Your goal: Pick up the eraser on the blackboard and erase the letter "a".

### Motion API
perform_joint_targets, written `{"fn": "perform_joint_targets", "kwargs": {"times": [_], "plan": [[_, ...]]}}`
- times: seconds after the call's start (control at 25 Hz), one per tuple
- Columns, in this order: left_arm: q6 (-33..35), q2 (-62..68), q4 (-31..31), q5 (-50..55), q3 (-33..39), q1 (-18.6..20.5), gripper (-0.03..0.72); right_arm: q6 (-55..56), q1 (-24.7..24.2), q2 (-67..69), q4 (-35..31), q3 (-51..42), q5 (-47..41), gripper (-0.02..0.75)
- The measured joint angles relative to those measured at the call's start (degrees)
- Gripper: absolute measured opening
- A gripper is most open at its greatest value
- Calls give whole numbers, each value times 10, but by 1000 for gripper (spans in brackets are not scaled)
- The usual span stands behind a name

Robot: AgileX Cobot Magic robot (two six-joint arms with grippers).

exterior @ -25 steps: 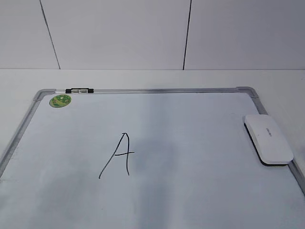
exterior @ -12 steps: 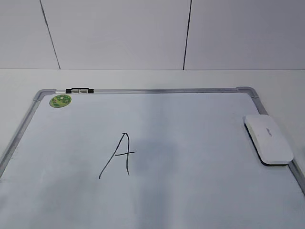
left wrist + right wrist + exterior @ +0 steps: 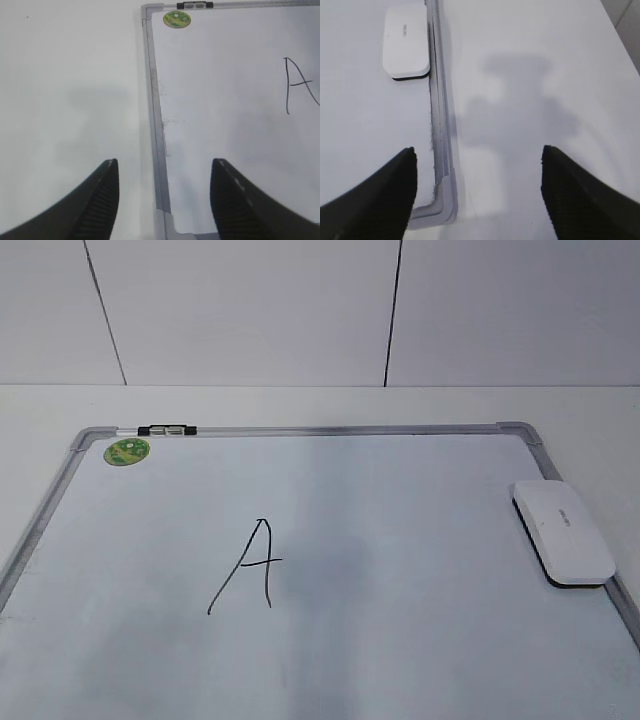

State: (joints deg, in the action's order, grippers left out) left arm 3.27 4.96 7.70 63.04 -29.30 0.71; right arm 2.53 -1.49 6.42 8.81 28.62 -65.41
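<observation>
While both grippers hang with jaws spread wide and empty, the eraser (image 3: pixel 562 532) lies on the board (image 3: pixel 400 500) against its right frame. Left gripper (image 3: pixel 164 200) straddles the board's left frame, right gripper (image 3: pixel 477 192) its right frame; the letter (image 3: pixel 250 565) sits left of centre.

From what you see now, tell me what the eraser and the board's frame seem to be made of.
The eraser looks like smooth white moulded plastic with a faint sheen, with a thin black layer underneath that could be felt. The frame of the whiteboard looks like brushed grey metal, perhaps aluminium, with rounded corner pieces that look like plastic.
</observation>
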Motion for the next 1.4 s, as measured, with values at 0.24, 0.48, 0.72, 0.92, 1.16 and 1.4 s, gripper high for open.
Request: {"fn": "perform_joint_targets", "kwargs": {"times": [0.24, 0.48, 0.72, 0.92, 1.16, 1.4], "plan": [[0, -44, 1, 1, 0, 0, 431, 0, 0, -64, 0, 0, 0, 593], [0, -44, 1, 2, 0, 0, 424, 0, 0, -73, 0, 0, -1, 592], [0, -44, 1, 2, 0, 0, 410, 0, 0, -74, 0, 0, -1, 592], [0, -44, 1, 2, 0, 0, 396, 0, 0, -74, 0, 0, -1, 592], [0, -44, 1, 2, 0, 0, 371, 0, 0, -74, 0, 0, -1, 592], [0, -44, 1, 2, 0, 0, 350, 0, 0, -74, 13, 0, -1, 592]]}}
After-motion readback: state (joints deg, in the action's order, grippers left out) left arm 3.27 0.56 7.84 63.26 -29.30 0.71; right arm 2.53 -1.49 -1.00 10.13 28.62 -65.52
